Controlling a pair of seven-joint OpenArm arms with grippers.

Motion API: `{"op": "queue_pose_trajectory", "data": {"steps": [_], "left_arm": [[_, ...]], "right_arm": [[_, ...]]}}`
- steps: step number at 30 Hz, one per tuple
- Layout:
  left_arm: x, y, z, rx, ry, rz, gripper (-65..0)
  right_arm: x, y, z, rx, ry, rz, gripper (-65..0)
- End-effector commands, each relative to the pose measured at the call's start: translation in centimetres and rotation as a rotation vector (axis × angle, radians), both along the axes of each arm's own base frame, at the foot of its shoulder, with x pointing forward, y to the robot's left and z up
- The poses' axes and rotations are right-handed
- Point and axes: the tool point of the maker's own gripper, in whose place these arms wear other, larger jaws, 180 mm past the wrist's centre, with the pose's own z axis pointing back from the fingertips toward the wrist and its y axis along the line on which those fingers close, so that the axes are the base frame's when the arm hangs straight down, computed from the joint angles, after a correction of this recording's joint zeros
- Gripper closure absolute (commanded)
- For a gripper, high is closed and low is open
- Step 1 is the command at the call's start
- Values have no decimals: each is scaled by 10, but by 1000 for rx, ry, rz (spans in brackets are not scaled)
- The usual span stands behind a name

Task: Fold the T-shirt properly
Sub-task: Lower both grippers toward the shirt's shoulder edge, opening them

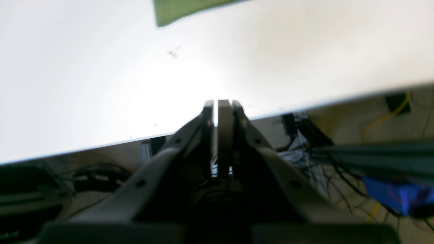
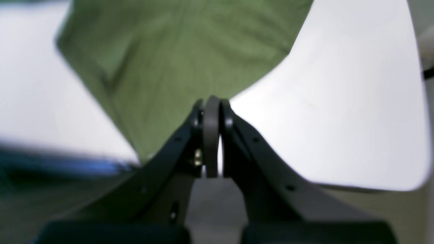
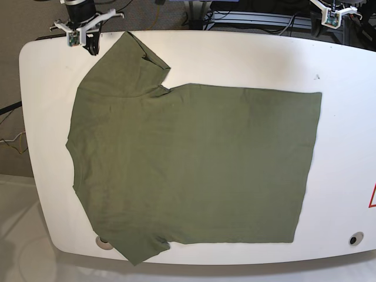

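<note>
You see the T-shirt [image 3: 194, 164] lying spread flat across the white table [image 3: 346, 117], collar end toward the base view's left edge, hem toward the right. One sleeve reaches the far left corner; the other overhangs the near edge. The right gripper [image 2: 212, 108] sits at that far left corner with its jaws pressed together, holding nothing; the upper sleeve lies just beyond its tips. The left gripper [image 1: 218, 105] sits at the far right corner, above the table's edge, jaws likewise closed and empty, well apart from the cloth, only a hem corner showing in its view.
</note>
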Motion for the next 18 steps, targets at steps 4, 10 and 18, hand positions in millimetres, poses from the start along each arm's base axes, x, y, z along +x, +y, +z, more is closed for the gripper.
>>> {"op": "queue_pose_trajectory", "data": {"steps": [4,10,18], "left_arm": [[8,2,7,1,-50,4,-5],[22,6,7,-11,-73,29,-116],[42,18,12,-63,-105,83,-193]], "right_arm": [[15,7,9,48,-64,-28,0],[28,10,14,77,-129,-55,-198],[35,3,17,126,-151,-96,-307]]}}
